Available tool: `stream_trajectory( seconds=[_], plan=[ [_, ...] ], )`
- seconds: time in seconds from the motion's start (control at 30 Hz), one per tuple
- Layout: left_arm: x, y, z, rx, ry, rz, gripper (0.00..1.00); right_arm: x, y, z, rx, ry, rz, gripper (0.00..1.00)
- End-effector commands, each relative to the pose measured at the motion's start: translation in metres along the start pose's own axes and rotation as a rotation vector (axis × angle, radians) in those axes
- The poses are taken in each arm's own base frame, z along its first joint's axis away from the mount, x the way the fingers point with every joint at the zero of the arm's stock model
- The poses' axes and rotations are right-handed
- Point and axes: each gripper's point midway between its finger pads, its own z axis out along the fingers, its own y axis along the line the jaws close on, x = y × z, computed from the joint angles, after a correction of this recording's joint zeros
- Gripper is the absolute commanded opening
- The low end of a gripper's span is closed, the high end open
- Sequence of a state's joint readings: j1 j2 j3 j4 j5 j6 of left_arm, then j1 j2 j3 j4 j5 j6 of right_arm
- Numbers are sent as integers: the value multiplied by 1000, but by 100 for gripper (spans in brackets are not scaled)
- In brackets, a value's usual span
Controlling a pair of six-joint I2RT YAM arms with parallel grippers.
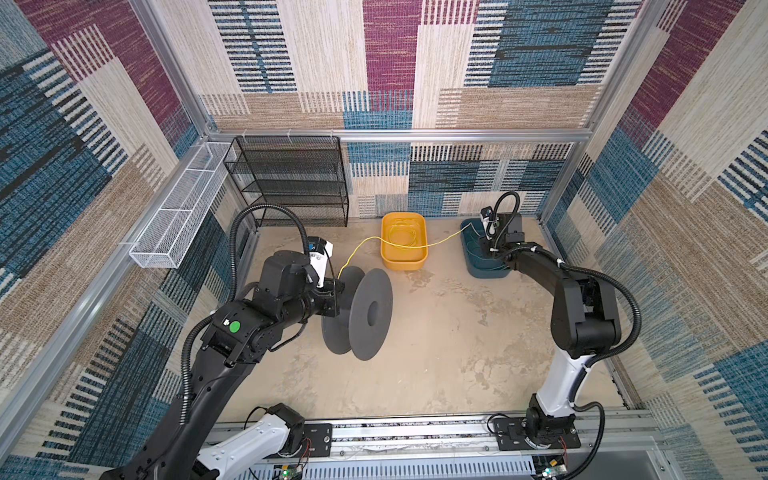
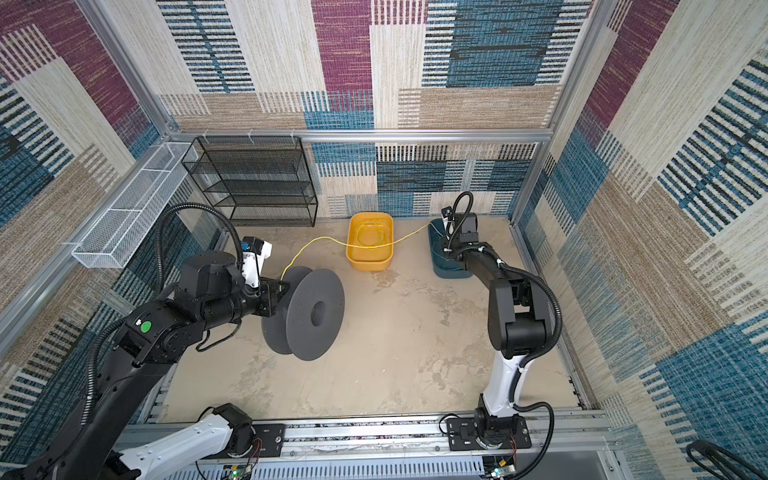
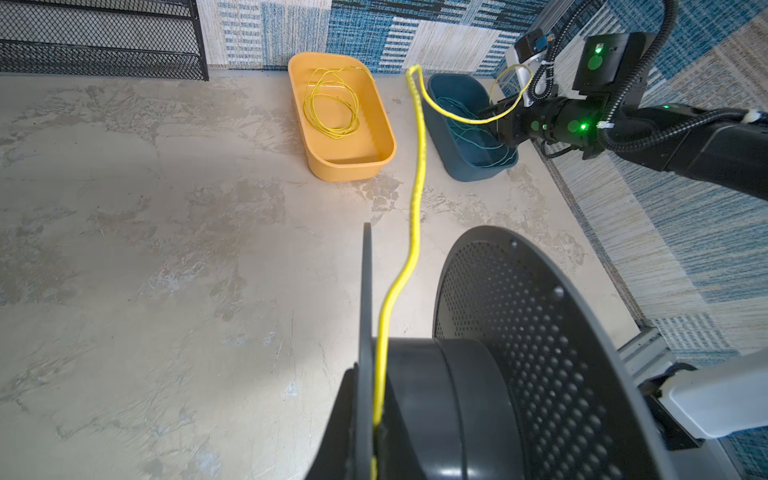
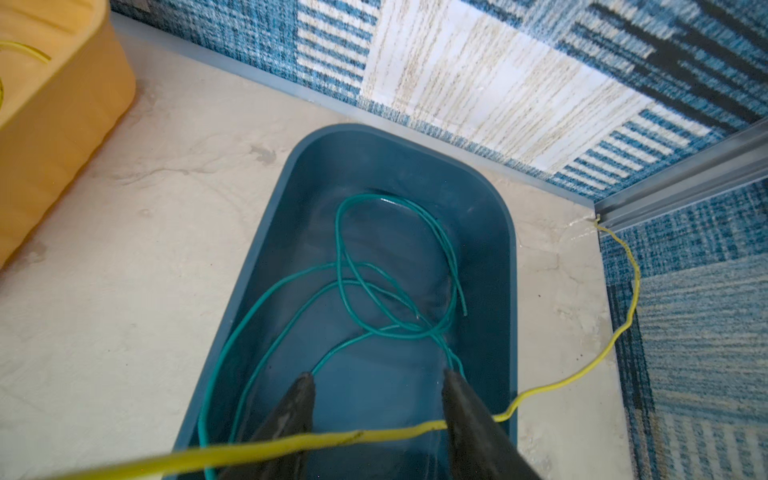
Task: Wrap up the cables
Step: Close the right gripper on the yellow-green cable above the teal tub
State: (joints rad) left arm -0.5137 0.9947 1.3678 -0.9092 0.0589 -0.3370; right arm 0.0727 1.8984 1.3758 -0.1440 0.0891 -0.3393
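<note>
The left gripper [image 1: 332,286] sits against the left flange of the grey spool [image 1: 362,332], left of centre in both top views. Its fingers are masked by the wrist and the flange. It is closed tight, but on what I cannot tell.

The yellow cable [image 4: 332,438] disappears at that flange, beside the hub. From there it rises, crosses over the yellow bin [image 1: 405,264] at upper middle and reaches the right gripper [image 4: 380,376], which hovers over the blue bin [image 4: 494,249] at upper right. Its jaws stand apart; the cable lies across both fingers, unpinched, with its tail trailing to the frame corner.

More yellow cables [image 3: 334,134] lie coiled in the yellow bin, and a green cable [image 4: 340,241] loops in the blue one.

The table [image 1: 436,353] is mottled beige, walled in by patterned carpet-like panels — a black mesh shelf [image 1: 291,183] and a white wire basket [image 1: 174,224] sit at upper left.
</note>
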Motion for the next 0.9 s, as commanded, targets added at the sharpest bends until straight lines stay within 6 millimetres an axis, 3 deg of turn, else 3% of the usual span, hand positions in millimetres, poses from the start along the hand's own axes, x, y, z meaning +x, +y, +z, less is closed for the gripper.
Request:
stream_trajectory(
  seconds=[0.0,0.17,0.27,0.4,0.67,0.87],
  plan=[
    [-12,-9,-2,48,-28,20,0,-13,-3,6,9,-47,-27,45],
    [-17,-7,-2,47,-36,16,0,-15,-3,11,7,-55,-33,27],
    [-20,-6,-2,45,-36,15,0,-26,-7,5,9,-82,-32,16],
    [-25,-6,-1,52,-45,14,0,-40,-15,-6,39,-115,-30,8],
    [-40,-9,-7,72,-79,20,0,-63,-34,-39,97,-148,-13,1],
    [-64,-15,-23,115,-133,16,0,-81,-27,-67,125,-139,-19,0]
  ],
)
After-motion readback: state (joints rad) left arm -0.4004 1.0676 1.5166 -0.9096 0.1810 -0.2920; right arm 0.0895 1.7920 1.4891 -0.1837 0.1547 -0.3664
